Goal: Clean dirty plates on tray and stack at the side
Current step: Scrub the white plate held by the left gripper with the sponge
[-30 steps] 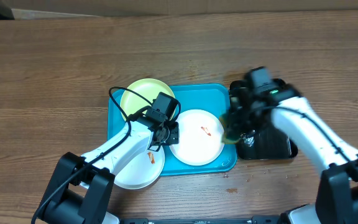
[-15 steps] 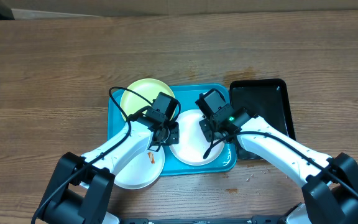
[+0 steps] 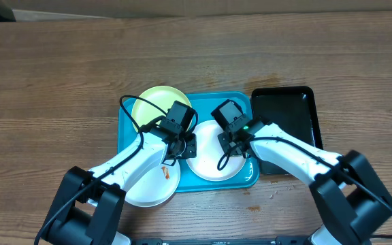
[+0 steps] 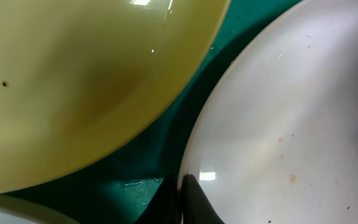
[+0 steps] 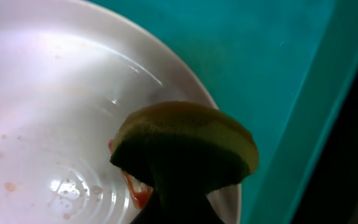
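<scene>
Plates [image 3: 209,167]: three, all on or over the tray [image 3: 220,102] at frame centre, none stacked at the side yet. The yellow-green plate [image 3: 156,105] sits in the tray's upper left corner. The middle white plate [image 3: 206,170] is on the tray's right half. The lower white plate [image 3: 148,192] hangs over the tray's lower left rim and carries an orange smear [image 3: 163,170].

The left gripper [image 3: 180,148] sits at the middle white plate's left edge. In the left wrist view its fingertips [image 4: 194,199] look pinched on that rim, so I read it as clamped there. The right gripper [image 3: 231,146] is closed on a sponge [image 5: 185,146], which is pressed onto the same plate near its tray-side edge. A red smear [image 5: 135,190] shows just under the sponge. The black tray [image 3: 288,109] lies just beside the tray, toward frame right.

Risks as I see them:
- The sponge is close to the rim, so a hard downward push could tip or skid the plate.
- The left pinch holds only a thin bit of rim, so a sideways scrub could pull it free.
- A wet sponge may spread the red rather than lift it.
- The two wrists are very near each other over one plate, so a wide stroke could bump them.
- The left arm crosses over the overhanging lower plate and could knock it off the tray rim
</scene>
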